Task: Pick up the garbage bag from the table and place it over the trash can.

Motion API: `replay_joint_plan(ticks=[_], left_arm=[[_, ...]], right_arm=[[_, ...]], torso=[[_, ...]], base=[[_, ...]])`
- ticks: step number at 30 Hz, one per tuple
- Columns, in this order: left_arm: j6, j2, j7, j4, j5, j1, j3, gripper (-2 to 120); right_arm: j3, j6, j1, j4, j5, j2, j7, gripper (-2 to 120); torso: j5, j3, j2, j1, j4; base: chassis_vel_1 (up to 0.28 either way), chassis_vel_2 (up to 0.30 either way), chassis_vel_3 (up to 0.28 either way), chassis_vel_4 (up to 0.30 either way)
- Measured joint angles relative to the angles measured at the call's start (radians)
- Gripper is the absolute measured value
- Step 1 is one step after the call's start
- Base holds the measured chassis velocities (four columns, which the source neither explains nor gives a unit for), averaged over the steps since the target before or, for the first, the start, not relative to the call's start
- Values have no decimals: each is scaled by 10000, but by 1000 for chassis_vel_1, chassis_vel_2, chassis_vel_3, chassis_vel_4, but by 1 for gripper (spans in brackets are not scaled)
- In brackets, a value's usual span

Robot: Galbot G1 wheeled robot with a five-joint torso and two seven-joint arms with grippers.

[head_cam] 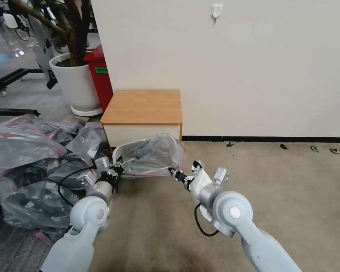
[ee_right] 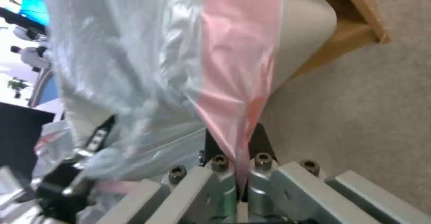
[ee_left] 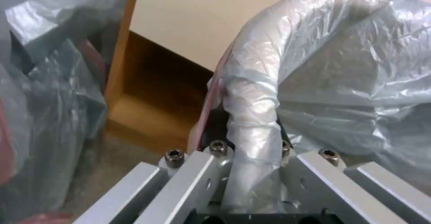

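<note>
Both end effectors, left (head_cam: 117, 169) and right (head_cam: 176, 174), are clamped on the garbage bag (head_cam: 153, 155), stretching it over the cream trash can (head_cam: 117, 152) in front of the bench (head_cam: 143, 106); pulling the rim down apparently remains.

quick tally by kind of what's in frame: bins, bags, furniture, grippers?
Bins: 2, cream plastic trash can, tall red bin
Bags: 1 thin grey garbage bag, plus 1 heap of grey bags
Wooden table: 1
Grippers: 2, left gripper, right gripper
Total: 7
</note>
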State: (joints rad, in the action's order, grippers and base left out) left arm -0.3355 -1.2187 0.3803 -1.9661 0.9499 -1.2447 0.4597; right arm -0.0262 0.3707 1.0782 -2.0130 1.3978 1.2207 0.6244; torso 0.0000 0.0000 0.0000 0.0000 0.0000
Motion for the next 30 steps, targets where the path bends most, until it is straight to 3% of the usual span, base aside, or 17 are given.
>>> replay_joint_plan(ticks=[15,17,26,29,30], left_arm=[[-954,195,-30,-359,506,-374,445,3],[-969,226,-28,-360,570,-364,492,3],[-938,402,-50,-227,623,-255,593,3],[-859,459,-56,-105,704,-167,659,3],[-859,459,-56,-105,704,-167,659,3]], right_arm=[[17,-9,-215,573,-621,-50,17,3],[116,-10,-156,545,-880,-119,41,15],[596,-147,-48,506,-1929,-454,-159,41],[884,-348,92,467,-2563,-684,-347,58],[884,-348,92,467,-2563,-684,-347,58]], torso=[[-1,0,0,0,2],[-1,0,0,0,1],[0,0,0,0,0],[0,0,0,0,0],[0,0,0,0,0]], base=[[0,0,0,0],[0,0,0,0],[0,0,0,0],[0,0,0,0],[0,0,0,0]])
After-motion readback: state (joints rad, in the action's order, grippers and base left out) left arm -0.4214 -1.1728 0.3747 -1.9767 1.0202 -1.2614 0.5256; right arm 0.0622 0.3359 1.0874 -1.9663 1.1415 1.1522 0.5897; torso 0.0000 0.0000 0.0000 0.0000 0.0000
